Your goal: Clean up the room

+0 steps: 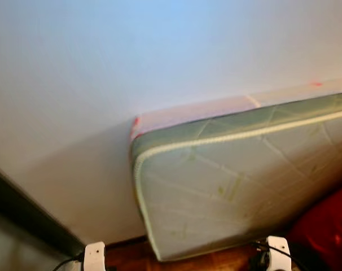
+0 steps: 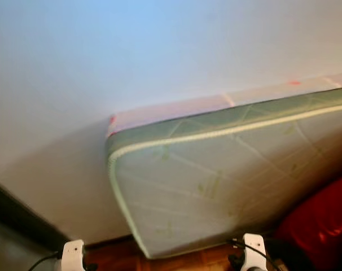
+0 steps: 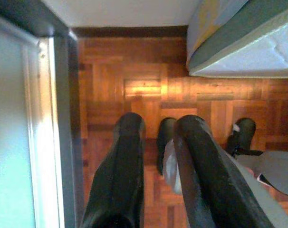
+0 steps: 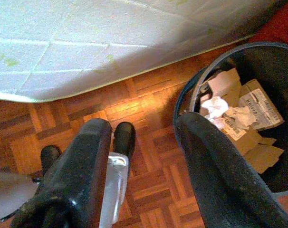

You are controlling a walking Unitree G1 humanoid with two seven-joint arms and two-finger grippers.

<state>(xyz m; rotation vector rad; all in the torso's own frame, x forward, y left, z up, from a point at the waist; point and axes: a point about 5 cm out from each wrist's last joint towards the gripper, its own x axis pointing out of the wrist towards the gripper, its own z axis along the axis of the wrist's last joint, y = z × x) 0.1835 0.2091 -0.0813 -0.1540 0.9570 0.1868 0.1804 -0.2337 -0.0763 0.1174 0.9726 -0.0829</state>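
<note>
The robot faces a white wall (image 1: 103, 68), against which a pale quilted mattress (image 1: 233, 180) leans on its edge, standing on the parquet floor (image 3: 144, 90). A red fabric mass (image 1: 329, 226) sits at the mattress's right end.

Both arms hang low. The left hand (image 3: 158, 137) points down at bare parquet beside a dark door frame (image 3: 63, 118), its two black fingers narrowly apart and empty. The right hand (image 4: 144, 137) hovers above the floor with fingers spread wide, also empty; one finger reaches over the rim of a dark waste bin (image 4: 187, 90) just beside the mattress's foot. The bin already holds crumpled paper (image 4: 220, 107) and torn cardboard pieces (image 4: 258, 104) (so some rubbish has evidently been collected).

The step in hand appears to be a search for further litter. No loose item lies within reach, so the next move likely calls for turning away from the wall to scan the room.
</note>
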